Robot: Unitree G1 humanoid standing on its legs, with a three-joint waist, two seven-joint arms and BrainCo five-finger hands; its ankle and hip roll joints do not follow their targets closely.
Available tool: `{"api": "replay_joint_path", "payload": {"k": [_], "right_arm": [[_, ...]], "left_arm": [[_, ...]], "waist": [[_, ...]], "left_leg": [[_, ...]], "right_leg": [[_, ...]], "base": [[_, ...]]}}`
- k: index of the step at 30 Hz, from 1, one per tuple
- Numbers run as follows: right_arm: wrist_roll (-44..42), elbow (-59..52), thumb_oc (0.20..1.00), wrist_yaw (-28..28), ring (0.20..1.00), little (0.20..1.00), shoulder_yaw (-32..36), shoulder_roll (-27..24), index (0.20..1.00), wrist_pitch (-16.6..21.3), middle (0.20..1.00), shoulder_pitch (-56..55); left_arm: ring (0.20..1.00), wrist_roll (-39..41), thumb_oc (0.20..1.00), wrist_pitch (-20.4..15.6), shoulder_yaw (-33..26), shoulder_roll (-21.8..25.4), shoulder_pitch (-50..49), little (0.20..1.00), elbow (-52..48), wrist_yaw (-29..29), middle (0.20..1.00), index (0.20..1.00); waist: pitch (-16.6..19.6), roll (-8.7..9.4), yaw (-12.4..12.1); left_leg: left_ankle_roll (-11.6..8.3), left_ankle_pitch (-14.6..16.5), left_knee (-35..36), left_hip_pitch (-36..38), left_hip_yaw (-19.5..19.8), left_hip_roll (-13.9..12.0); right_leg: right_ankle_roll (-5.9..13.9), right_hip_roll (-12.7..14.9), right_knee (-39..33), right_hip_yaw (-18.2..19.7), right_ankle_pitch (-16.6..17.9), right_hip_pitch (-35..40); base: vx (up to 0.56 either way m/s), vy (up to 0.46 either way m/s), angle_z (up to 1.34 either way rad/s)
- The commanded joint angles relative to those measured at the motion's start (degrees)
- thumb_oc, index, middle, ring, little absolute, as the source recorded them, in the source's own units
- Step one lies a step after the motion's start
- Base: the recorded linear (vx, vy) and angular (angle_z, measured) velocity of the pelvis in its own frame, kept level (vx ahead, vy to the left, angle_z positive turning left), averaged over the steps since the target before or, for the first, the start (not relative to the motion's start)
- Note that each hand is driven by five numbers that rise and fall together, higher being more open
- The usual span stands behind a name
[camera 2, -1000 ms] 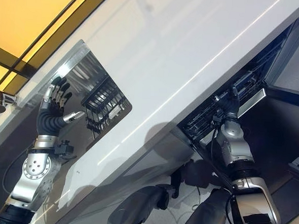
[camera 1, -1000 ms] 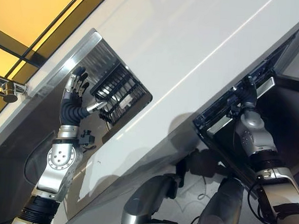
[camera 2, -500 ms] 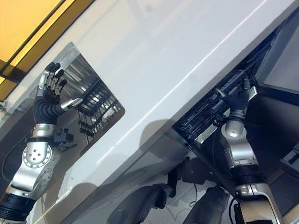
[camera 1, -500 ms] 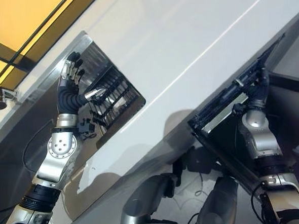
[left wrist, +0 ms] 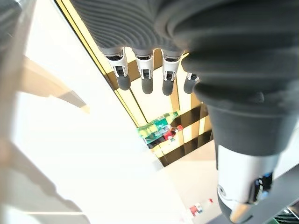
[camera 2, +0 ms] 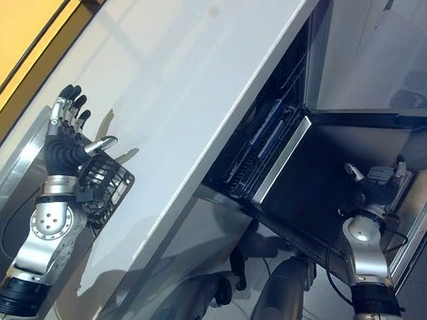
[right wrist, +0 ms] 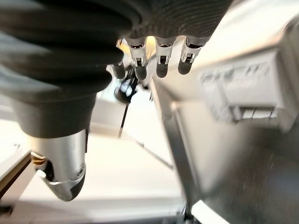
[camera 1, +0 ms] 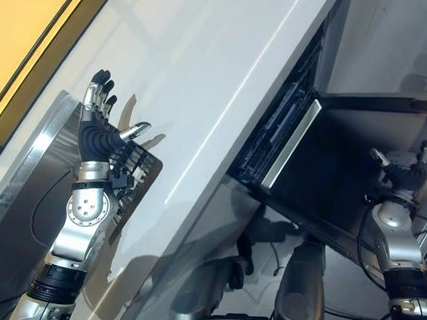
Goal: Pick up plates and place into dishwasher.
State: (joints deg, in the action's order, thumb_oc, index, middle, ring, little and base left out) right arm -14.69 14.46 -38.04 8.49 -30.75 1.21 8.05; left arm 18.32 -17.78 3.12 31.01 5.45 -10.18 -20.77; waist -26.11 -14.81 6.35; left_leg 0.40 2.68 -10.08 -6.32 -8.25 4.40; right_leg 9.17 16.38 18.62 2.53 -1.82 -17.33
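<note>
My left hand (camera 1: pixel 99 130) is raised over the steel sink (camera 1: pixel 26 164), open, with straight fingers (left wrist: pixel 145 80) and nothing in it. A black wire dish rack (camera 1: pixel 131 171) sits in the sink just beside its wrist. I cannot make out any plate in the rack. The dishwasher (camera 1: pixel 275 129) under the white counter (camera 1: pixel 204 72) stands open, its dark door (camera 1: pixel 343 179) folded down. My right hand (camera 1: pixel 405 175) hovers over the door's inner face, apart from it, open and empty, its fingers (right wrist: pixel 159 65) straight.
The counter's front edge runs between the sink and the dishwasher opening. A dark rack shows inside the dishwasher behind the door's silver rim (camera 1: pixel 290 146). Several bottles (left wrist: pixel 159 130) stand far off on a shelf.
The camera has swung, so the whole picture shifted. My right hand has come off the dishwasher's front edge and now hangs over the lowered door. The left hand stays raised and open.
</note>
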Motion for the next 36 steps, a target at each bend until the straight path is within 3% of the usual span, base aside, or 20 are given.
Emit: {"api": "replay_joint_path", "payload": {"k": [1,11,21,27,32,36], "right_arm": [[0.1,-3.2,1.000,-6.0,1.000,1.000,2.2,1.2,1.000,5.6,1.000,-5.2],[1.1,0.3,1.000,-18.6,1.000,1.000,3.6,6.0,1.000,7.8,1.000,-10.5],[-8.0,11.3,1.000,-19.5,1.000,1.000,5.4,10.0,1.000,10.3,1.000,-12.1],[-14.1,19.5,1.000,-17.2,1.000,1.000,6.9,9.6,1.000,11.8,1.000,-9.8],[-20.0,23.2,1.000,-15.2,1.000,1.000,6.4,7.3,1.000,16.4,1.000,-4.7],[-21.4,24.1,1.000,-14.5,1.000,1.000,5.6,5.4,1.000,19.6,1.000,-0.7]], "left_arm": [[1.000,-2.2,1.000,-3.4,-4.9,-0.7,-3.0,1.000,-2.6,0.8,1.000,1.000],[1.000,-0.7,1.000,-5.7,-3.7,-2.7,-4.9,1.000,-0.2,1.7,1.000,1.000],[1.000,0.9,1.000,-4.4,-3.6,-3.5,-5.0,1.000,0.8,3.9,1.000,1.000],[1.000,1.8,1.000,-5.0,-2.4,-3.6,-3.5,1.000,2.8,4.0,1.000,1.000],[1.000,1.1,1.000,-8.3,1.1,-3.9,-0.6,1.000,4.7,1.9,1.000,1.000],[1.000,0.0,1.000,-9.0,3.7,-4.1,1.3,1.000,4.9,-0.3,1.000,1.000]], "waist": [[6.1,3.21,1.3],[6.9,2.40,3.3],[8.3,2.65,2.7],[6.4,-0.41,3.7],[2.3,-4.73,5.3],[-0.8,-7.33,6.5]], "left_leg": [[-0.88,7.7,-12.6,-3.1,0.9,-1.6],[0.17,9.9,-11.9,0.1,-1.6,0.0],[1.24,12.9,-13.8,1.2,-2.0,1.6],[1.12,14.4,-17.6,-1.6,-3.2,2.3],[0.74,15.1,-21.6,-7.4,-4.4,3.5],[0.41,15.2,-23.7,-10.7,-5.5,3.8]], "right_leg": [[-1.39,2.5,-10.4,1.5,7.8,4.7],[0.31,5.3,-13.5,3.8,10.5,6.8],[1.04,8.1,-13.8,4.1,12.6,6.8],[0.83,8.9,-10.6,6.6,12.7,2.8],[-0.08,8.1,-4.4,10.3,11.9,-4.2],[-0.54,6.9,-0.9,12.6,10.6,-8.9]], "base": [[0.08,0.052,-0.22],[0.04,0.148,-0.12],[0.04,0.094,-0.10],[-0.01,0.072,-0.13],[-0.15,0.051,-0.07],[-0.10,0.012,-0.14]]}}
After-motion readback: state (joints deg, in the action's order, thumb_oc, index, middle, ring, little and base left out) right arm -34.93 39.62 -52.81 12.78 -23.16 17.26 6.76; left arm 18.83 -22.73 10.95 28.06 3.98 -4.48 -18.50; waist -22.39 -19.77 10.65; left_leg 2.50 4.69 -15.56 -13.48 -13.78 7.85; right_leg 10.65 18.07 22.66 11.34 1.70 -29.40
